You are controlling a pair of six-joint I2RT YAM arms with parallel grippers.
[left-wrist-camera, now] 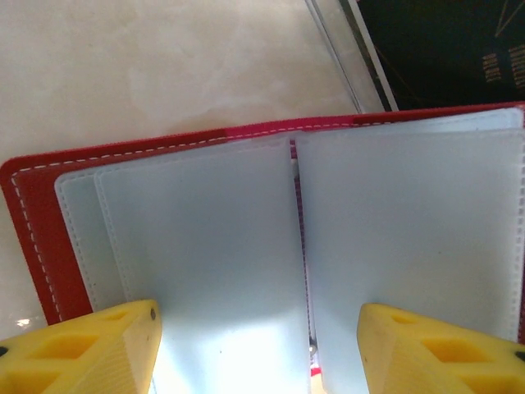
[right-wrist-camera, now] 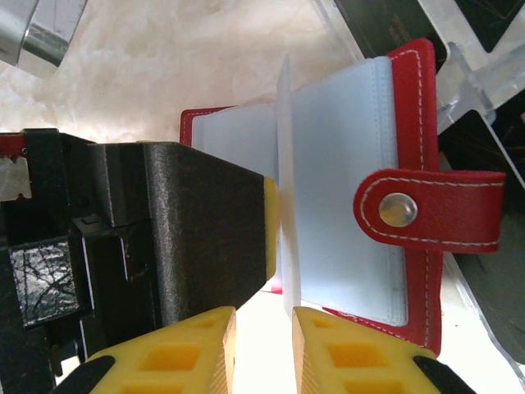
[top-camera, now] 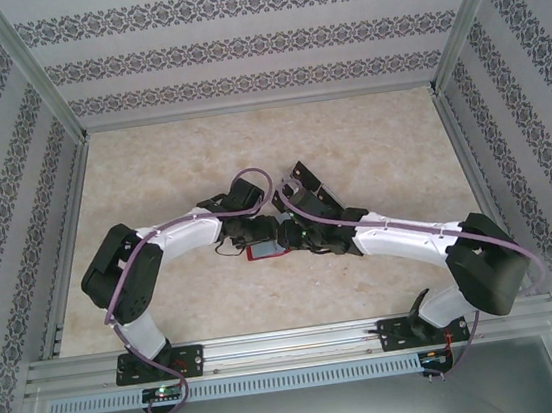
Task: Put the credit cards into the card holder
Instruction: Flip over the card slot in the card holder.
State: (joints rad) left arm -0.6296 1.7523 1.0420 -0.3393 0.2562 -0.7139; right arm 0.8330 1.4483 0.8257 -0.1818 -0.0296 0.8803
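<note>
The red card holder (left-wrist-camera: 33,222) lies open on the table under both grippers, its grey-blue pockets (left-wrist-camera: 205,246) facing up and its snap tab (right-wrist-camera: 426,213) to the right. One pocket leaf (right-wrist-camera: 287,189) stands on edge. My left gripper (left-wrist-camera: 258,328) is open, yellow fingers wide apart over the pockets, one pad close against the standing leaf. My right gripper (right-wrist-camera: 264,324) is open by a narrow gap with the leaf's edge between its fingertips. A black credit card (left-wrist-camera: 443,41) sits in the clear tray beside the holder. In the top view the holder (top-camera: 262,254) peeks out below the wrists.
The transparent slotted tray (right-wrist-camera: 484,74) with dark cards stands right behind the holder, touching its far edge, and appears in the top view (top-camera: 309,184) beyond the grippers. Both forearms cross the table's middle. Patterned walls and metal rails enclose the beige table (top-camera: 151,171).
</note>
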